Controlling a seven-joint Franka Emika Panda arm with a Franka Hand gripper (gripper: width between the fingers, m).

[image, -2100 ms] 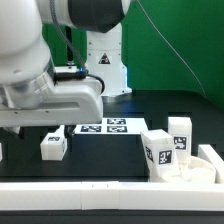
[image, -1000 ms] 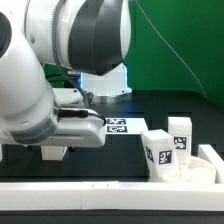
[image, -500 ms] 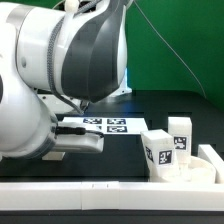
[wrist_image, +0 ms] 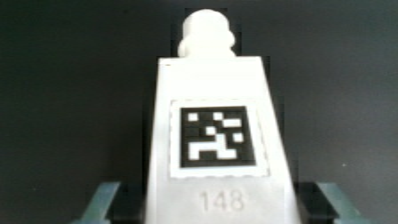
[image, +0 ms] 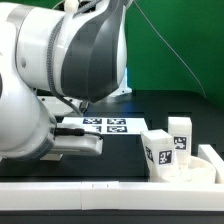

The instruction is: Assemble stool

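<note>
So in the wrist view the gripper (wrist_image: 210, 200) has its two fingers (wrist_image: 111, 200) sitting on either side of the base of a white stool leg (wrist_image: 214, 110), and the leg fills pretty much the whole gap between them, but whether they're properly clamped on it or just framing it, I honestly cannot tell from this. The leg runs straight out away from the fingertips, with a narrower peg on its far end, black table behind it. There's a black-and-white square tag on the leg face right between the fingers, and just under that, closest to the fingertips, a faint embossed number that looks like 148. Further out, the exterior view is mostly arm, it blocks the whole exterior view's left side though the gripper body is visible there. On the exterior view's right you can see two more legs (image: 157, 152) standing upright close together, both tagged, set in the round seat (image: 197, 170). The marker board (image: 108, 125) lies flat behind. Progress-wise I'd say it's well along: two legs look attached to the seat already, so only this third leg is left to do
</note>
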